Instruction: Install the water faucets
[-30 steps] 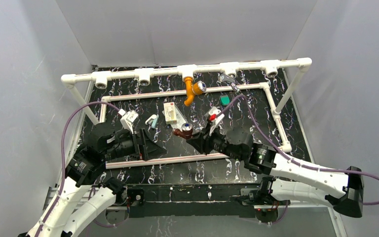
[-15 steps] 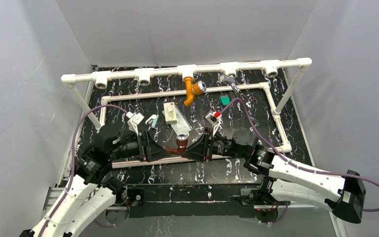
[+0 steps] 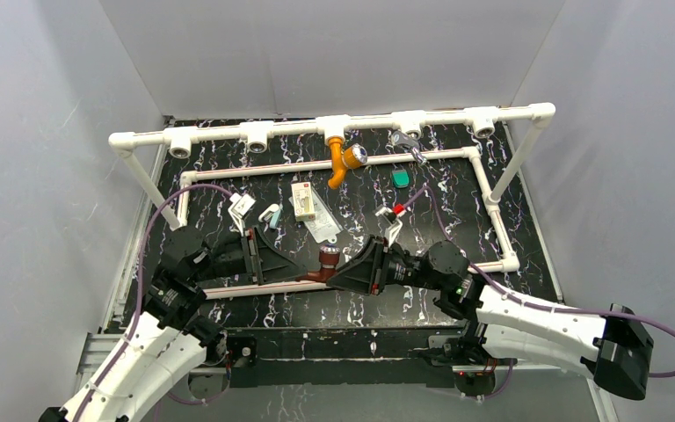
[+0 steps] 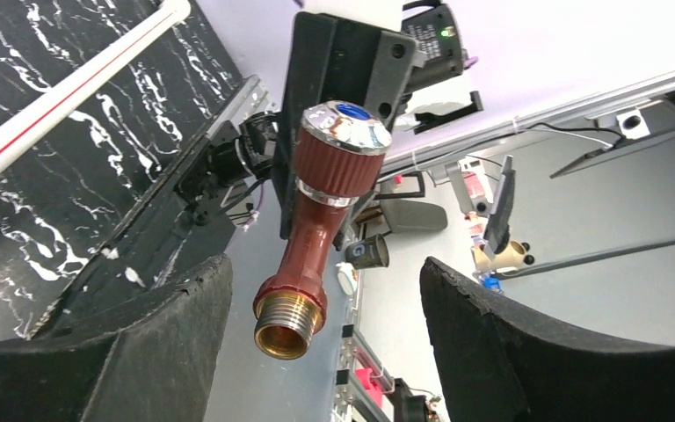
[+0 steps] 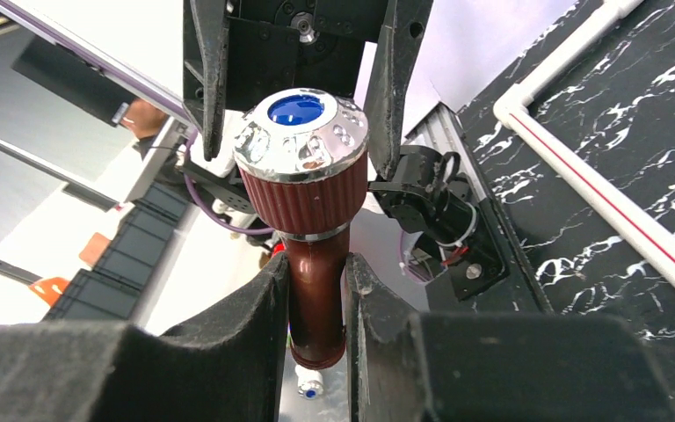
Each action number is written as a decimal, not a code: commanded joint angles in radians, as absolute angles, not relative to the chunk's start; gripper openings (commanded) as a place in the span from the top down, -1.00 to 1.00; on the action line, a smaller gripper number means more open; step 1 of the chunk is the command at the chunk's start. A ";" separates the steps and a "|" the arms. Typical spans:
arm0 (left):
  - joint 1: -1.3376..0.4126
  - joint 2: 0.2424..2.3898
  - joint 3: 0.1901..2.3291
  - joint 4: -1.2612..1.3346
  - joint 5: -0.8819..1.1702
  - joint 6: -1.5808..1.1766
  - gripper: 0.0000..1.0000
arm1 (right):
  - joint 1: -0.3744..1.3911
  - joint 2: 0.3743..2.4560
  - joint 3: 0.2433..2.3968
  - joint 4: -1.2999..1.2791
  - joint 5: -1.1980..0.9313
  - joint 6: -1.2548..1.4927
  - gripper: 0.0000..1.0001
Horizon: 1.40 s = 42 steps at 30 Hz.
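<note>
Jaws of the right gripper [image 5: 315,281] are clenched on the stem of the dark reddish-brown faucet [image 5: 315,264]. Its two black fingers [image 5: 228,334] press on either side, just below the round silver knob with a blue cap. In the right wrist view the knob stands above the fingers.

The left gripper [image 4: 323,268] is released. Its fingers [image 4: 167,334] are spread wide, with the same faucet [image 4: 316,220] between them and a clear gap on each side. The faucet's brass threaded end points toward the left wrist camera.

From above, the two grippers meet nose to nose near the middle of the near side of the black marbled table [image 3: 457,202]. The left gripper [image 3: 303,264] comes in from the left and the right gripper [image 3: 332,274] from the right. The dark faucet [image 3: 327,260] sits between them, over a near rail of the white pipe frame [image 3: 264,132]. That view is too crowded to judge whether the left fingertips touch it.

The orange faucet [image 3: 343,161] hangs from the middle tee fitting on the far pipe, spout curving down. A small green block [image 3: 400,178] lies on the table to its right.
</note>
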<state>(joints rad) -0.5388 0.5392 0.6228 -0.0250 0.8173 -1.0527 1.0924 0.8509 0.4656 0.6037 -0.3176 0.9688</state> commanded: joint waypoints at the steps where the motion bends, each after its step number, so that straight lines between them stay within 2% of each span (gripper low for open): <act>1: -0.540 0.520 0.588 0.131 0.879 -1.150 -0.46 | 1.088 0.849 0.430 0.833 -0.316 1.062 0.97; 12: -0.540 0.499 0.533 0.172 0.871 -1.188 -0.20 | 1.089 0.903 0.439 0.890 -0.307 1.099 0.97; 23: -0.540 0.509 0.566 0.043 0.843 -1.098 0.09 | 1.089 0.891 0.444 0.832 -0.271 1.086 0.97; 38: -0.540 0.511 0.571 0.020 0.829 -1.085 0.22 | 1.088 0.879 0.463 0.737 -0.290 1.071 0.97; 42: -0.540 0.510 0.555 0.018 0.825 -1.085 0.39 | 1.089 0.879 0.463 0.731 -0.290 1.072 0.97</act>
<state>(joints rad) -0.5388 0.5095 0.5377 0.0170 0.8253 -1.1015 1.0924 0.8970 0.4263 0.7048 -0.2913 1.0752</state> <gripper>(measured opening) 0.358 0.326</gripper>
